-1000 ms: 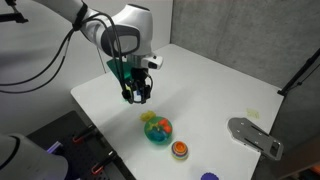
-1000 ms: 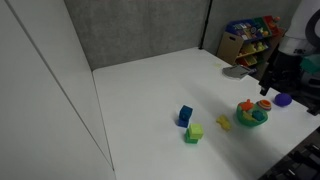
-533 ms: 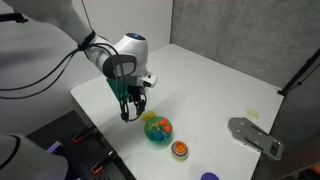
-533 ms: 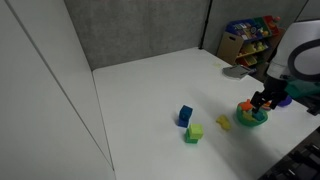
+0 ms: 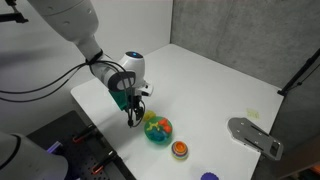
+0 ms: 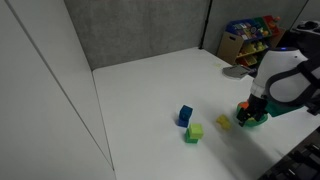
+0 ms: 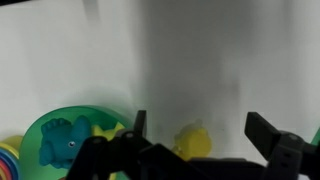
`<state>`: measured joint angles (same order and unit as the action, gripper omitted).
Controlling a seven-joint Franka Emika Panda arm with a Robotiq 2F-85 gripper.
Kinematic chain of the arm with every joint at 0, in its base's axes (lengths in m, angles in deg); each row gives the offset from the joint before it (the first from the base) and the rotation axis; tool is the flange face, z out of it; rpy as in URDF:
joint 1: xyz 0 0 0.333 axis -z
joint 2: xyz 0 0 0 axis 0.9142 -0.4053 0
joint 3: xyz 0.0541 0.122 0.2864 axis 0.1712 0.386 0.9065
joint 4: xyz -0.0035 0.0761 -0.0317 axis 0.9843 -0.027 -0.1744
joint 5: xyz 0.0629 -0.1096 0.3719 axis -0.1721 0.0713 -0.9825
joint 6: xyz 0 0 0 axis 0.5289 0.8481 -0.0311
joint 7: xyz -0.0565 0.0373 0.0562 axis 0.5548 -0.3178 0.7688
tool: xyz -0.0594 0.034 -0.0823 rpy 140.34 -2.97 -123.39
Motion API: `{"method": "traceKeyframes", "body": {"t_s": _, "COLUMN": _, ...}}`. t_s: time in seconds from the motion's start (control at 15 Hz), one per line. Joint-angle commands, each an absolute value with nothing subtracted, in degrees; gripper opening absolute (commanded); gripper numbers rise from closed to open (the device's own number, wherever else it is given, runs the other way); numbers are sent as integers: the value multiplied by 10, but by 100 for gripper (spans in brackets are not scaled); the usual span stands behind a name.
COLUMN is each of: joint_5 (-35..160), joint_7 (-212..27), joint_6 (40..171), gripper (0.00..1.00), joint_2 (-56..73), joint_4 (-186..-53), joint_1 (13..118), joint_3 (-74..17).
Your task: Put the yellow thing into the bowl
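Note:
The yellow thing is a small lump lying on the white table, seen in the wrist view between my open fingers. It also shows in an exterior view. The teal-green bowl sits just beside it and holds several small coloured toys. The bowl shows in both exterior views. My gripper is open and empty. It hangs low over the table next to the bowl. In the exterior view from the bowl's side the yellow thing shows beside the gripper.
A blue cube and a green cube lie on the table near the yellow thing. An orange round thing, a purple thing and a grey flat object lie near the table's edge. A toy shelf stands behind.
My gripper has come down and moved toward the bowl, from well above the table to low beside the bowl. It stays open. The objects have not moved.

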<state>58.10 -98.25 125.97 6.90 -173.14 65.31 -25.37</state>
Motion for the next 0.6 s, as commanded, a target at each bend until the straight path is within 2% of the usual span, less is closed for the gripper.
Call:
{"method": "traceKeyframes", "body": {"t_s": 0.0, "joint_5": 571, "joint_7": -996, "joint_6": 1279, "gripper": 100, "joint_2": -2, "joint_4": -1681, "joint_1": 638, "joint_3": -251}}
{"method": "traceKeyframes", "body": {"t_s": 0.53, "joint_5": 578, "joint_7": -1017, "joint_6": 1276, "gripper": 100, "joint_2": -121, "joint_4": -1577, "joint_1": 602, "joint_3": -266}}
